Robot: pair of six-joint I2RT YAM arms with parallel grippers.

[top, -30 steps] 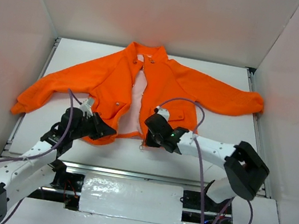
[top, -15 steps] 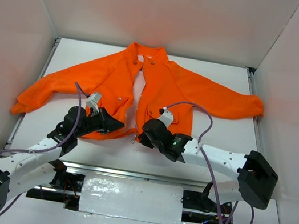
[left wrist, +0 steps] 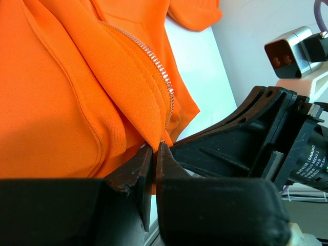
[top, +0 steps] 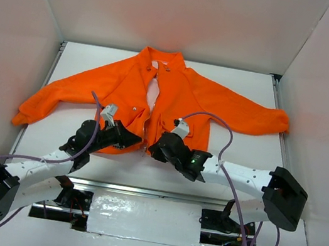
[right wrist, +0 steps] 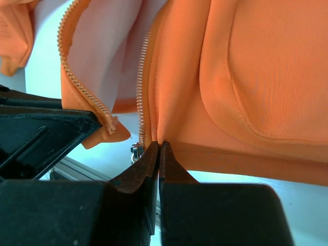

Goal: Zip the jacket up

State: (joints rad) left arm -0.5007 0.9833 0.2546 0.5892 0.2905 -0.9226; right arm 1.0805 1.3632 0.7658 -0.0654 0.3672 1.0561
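The orange jacket lies face up on the white table, collar at the far side, front open in a narrow gap. My left gripper is shut on the bottom corner of the jacket's left front panel, beside the zipper teeth. My right gripper is shut on the bottom hem of the right front panel, just beside its zipper teeth. The metal zipper slider hangs at that hem. The two grippers sit close together at the jacket's bottom centre.
White walls enclose the table on three sides. A metal rail runs along the near table edge. The right sleeve reaches to the right wall, the left sleeve to the left edge. Purple cables loop off both arms.
Both grippers have moved towards each other, drawing the two bottom corners of the jacket together. The gap between the front panels has narrowed.
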